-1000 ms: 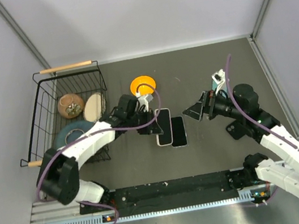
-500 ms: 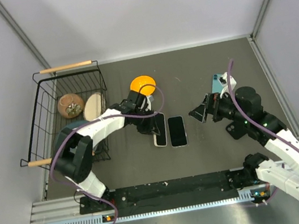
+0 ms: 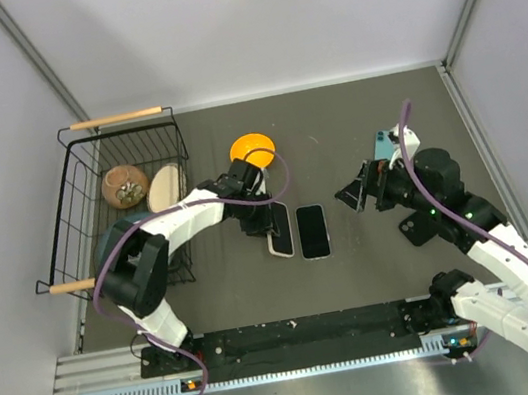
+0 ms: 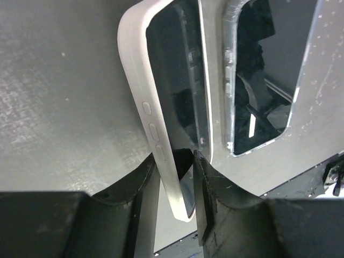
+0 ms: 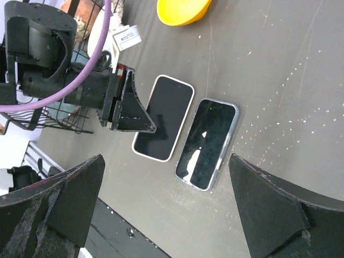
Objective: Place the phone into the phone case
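Four phones show: one slim phone with a glossy black screen point(image 5: 207, 144), one phone with a white rim point(image 5: 164, 124), one teal-backed phone point(image 3: 378, 146) and one black-backed phone. There is one transparent phone case point(image 4: 228, 80), one yellow-orange round bowl point(image 3: 252, 147) and one black wire basket with wooden handles point(image 3: 116, 118). The basket holds three items: one brown round lump point(image 3: 125, 184), one pale beige oval point(image 3: 167, 186) and one dark teal disc point(image 3: 110, 246). Two white-and-black robot arms stand by: the left arm point(image 3: 173, 228) and the right arm point(image 3: 496, 250).
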Motion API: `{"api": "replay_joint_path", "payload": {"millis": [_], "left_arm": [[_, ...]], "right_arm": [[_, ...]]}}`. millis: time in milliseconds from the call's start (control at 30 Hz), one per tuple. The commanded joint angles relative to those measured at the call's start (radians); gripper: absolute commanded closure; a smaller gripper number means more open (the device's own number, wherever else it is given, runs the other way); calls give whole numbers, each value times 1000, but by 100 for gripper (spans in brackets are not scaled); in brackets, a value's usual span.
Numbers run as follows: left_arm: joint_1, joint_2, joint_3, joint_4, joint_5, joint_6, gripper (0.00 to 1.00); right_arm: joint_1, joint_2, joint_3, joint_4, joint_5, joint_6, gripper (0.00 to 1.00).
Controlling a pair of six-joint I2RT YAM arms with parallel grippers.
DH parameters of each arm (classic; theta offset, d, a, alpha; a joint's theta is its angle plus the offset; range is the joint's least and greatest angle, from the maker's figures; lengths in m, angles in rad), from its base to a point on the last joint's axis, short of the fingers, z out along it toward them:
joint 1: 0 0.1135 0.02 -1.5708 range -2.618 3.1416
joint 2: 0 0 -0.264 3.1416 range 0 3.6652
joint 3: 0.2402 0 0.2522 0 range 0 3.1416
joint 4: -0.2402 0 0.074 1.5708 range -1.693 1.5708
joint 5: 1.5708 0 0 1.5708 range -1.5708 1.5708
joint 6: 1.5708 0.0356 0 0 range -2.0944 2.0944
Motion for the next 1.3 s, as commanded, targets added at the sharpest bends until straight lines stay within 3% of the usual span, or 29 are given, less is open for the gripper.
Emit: {"api": "replay_joint_path", "payload": {"millis": [0, 167, 200, 467, 500, 567, 733, 833, 867, 900, 1067, 1267], "left_arm": [[6, 5, 6, -53, -127, 32, 65], [10, -45, 22, -74, -135, 38, 55], [10, -58, 25, -76, -138, 40, 42], [10, -237, 75, -120, -132, 86, 25], [10, -278, 80, -123, -128, 109, 21], [10, -321, 86, -131, -103, 140, 2], [10, -449, 86, -168, -117, 218, 1], [10, -503, 82, -206, -121, 272, 3], [10, -518, 77, -211, -144, 290, 4], [10, -547, 71, -215, -158, 293, 4], [10, -642, -35, -128, -227, 302, 4], [10, -650, -40, -126, -238, 304, 6]], "right_arm": [[6, 7, 52, -10, 51, -1, 1], [6, 27, 76, -75, 172, 5, 1], [6, 32, 83, -101, 198, 2, 1], [5, 134, 103, -162, 491, -30, 1], [-3, 154, 110, -164, 517, -33, 1], [-23, 241, 122, -175, 576, -35, 1], [-136, 418, 162, -234, 602, 63, 2], [-237, 473, 129, -251, 484, 156, 24], [-253, 480, 103, -251, 473, 177, 35], [-268, 493, 87, -251, 464, 193, 37], [-372, 565, 15, -253, 453, 307, 39], [-379, 705, 64, -253, 481, 298, 42]]}}
